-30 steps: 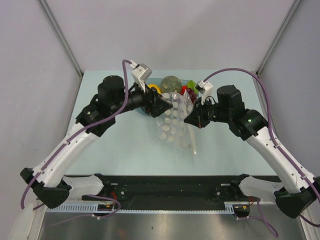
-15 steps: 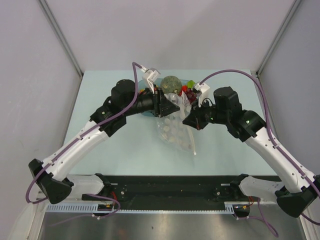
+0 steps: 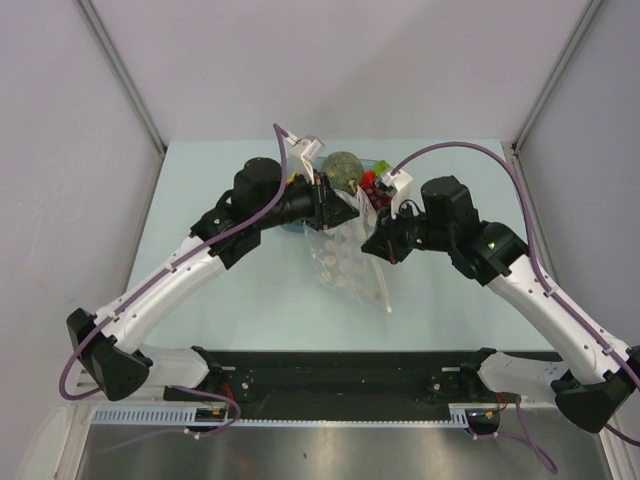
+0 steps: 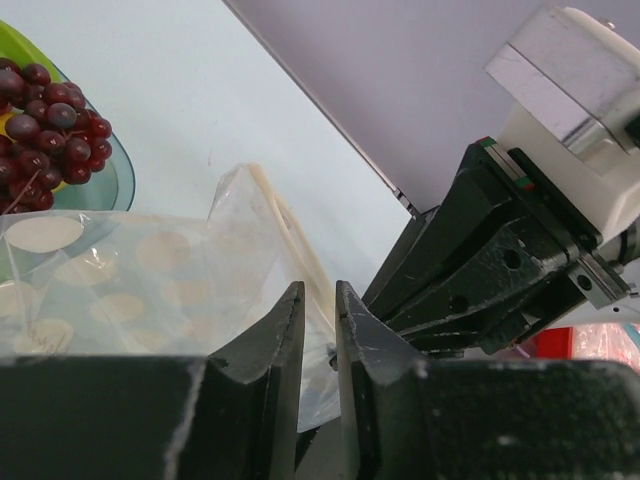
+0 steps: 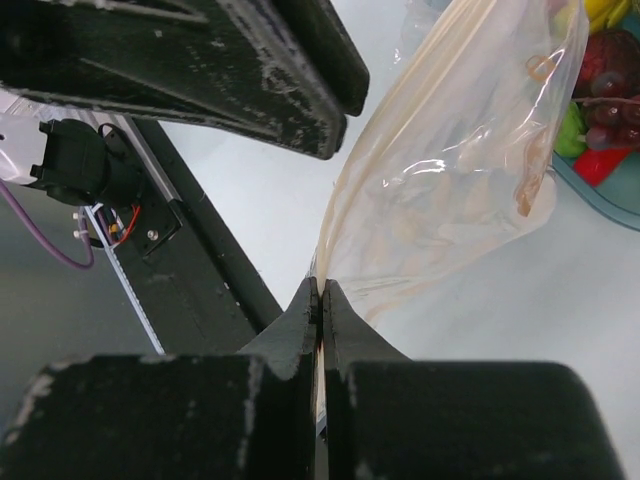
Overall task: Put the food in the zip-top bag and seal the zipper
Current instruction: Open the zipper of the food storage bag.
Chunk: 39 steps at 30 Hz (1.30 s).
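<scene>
The main risk is that the bag [image 3: 345, 262] slips free or gets pulled flat. The right gripper [image 5: 320, 298] has its jaws pressed shut on one thin edge of the film, so a tug from the other arm could drag that edge out or stretch the mouth closed rather than open. The left gripper [image 4: 320, 312] shows only a narrow slit between its fingers, right beside the film. I cannot tell whether any plastic is caught in it; if none is, the mouth would sag once the arms part. The two grippers are also very close together, so a small misjudged move could knock them into each other or into the bowl [image 4: 122, 182] just beyond. The bag hangs between the grippers over the middle of the table [image 3: 250, 300], just near of the bowl, and its near end hangs in the air above the surface. It is clear, limp and creased, printed with white dots, with the pale zipper [image 4: 290, 232] running along one edge. It looks empty: the grapes [image 4: 45, 120] lie in the bowl and the bumpy green ball [image 3: 343, 167] sits at the far side.
</scene>
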{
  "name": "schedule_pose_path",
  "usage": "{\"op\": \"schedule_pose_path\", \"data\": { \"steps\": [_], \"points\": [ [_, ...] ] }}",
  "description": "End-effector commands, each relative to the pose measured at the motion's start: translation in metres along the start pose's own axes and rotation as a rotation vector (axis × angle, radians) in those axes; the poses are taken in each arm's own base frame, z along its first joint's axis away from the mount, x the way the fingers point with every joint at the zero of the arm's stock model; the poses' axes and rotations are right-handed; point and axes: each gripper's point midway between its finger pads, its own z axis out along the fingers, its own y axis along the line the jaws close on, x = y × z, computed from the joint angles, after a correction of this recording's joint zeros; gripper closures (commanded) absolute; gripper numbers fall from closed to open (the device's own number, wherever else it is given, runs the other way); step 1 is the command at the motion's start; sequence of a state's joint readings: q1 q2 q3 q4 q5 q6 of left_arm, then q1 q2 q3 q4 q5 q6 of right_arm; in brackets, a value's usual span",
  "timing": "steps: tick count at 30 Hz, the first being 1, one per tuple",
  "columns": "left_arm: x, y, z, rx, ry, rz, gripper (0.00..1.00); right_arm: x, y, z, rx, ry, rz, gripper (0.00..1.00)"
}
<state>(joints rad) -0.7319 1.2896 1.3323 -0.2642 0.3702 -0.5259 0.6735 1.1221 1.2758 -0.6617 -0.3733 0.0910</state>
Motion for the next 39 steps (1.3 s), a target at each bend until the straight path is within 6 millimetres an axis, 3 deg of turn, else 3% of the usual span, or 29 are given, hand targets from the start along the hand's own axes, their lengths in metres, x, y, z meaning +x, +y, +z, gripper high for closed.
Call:
{"op": "schedule_pose_path", "data": {
  "steps": [1, 14, 30, 35, 37, 39],
  "points": [
    [-0.005, 0.004, 0.003, -0.021, -0.02, -0.019, 0.79, -0.022, 0.009, -0.008, -0.014, -0.064, -0.055, 1.0],
    [0.002, 0.026, 0.01, -0.1, -0.001, -0.043, 0.81, -0.022, 0.015, -0.006, -0.023, -0.056, -0.111, 1.0],
    [0.044, 0.032, 0.018, -0.137, 0.111, -0.021, 0.77, -0.021, 0.02, 0.006, 0.004, -0.023, -0.243, 1.0],
    [0.056, 0.035, 0.02, -0.131, 0.163, -0.018, 0.75, -0.012, 0.016, 0.009, 0.026, 0.012, -0.298, 1.0],
    [0.059, 0.03, 0.021, -0.104, 0.179, -0.016, 0.75, -0.01, 0.015, 0.008, 0.035, 0.017, -0.322, 1.0],
    [0.063, 0.029, 0.021, -0.093, 0.193, -0.019, 0.81, -0.008, 0.012, 0.008, 0.051, 0.022, -0.344, 1.0]
  ]
}}
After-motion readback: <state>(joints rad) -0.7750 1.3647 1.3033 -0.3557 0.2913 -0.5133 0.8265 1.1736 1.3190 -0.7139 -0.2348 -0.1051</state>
